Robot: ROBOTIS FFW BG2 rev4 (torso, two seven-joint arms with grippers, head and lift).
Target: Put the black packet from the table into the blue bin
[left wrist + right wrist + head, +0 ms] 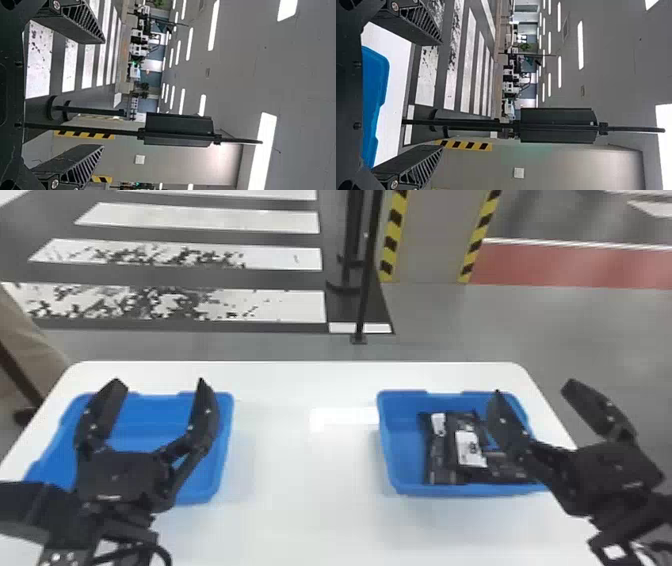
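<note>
Flat black packets with white labels (470,450) lie inside the rectangular blue plastic bin (387,450), the two-fingered black right gripper (534,386) hangs by its right side, spread wide and empty, and well to its left are a second blue plastic bin (155,415) and the matching left gripper (159,380), wide apart, gripping nothing.

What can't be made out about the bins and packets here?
- Head view: right side of the right bin, partly behind the right gripper.
- Head view: near side of the left bin, partly behind the left gripper.
- Head view: exact count of black packets, which overlap.
- Head view: print on the white label, too small.
</note>
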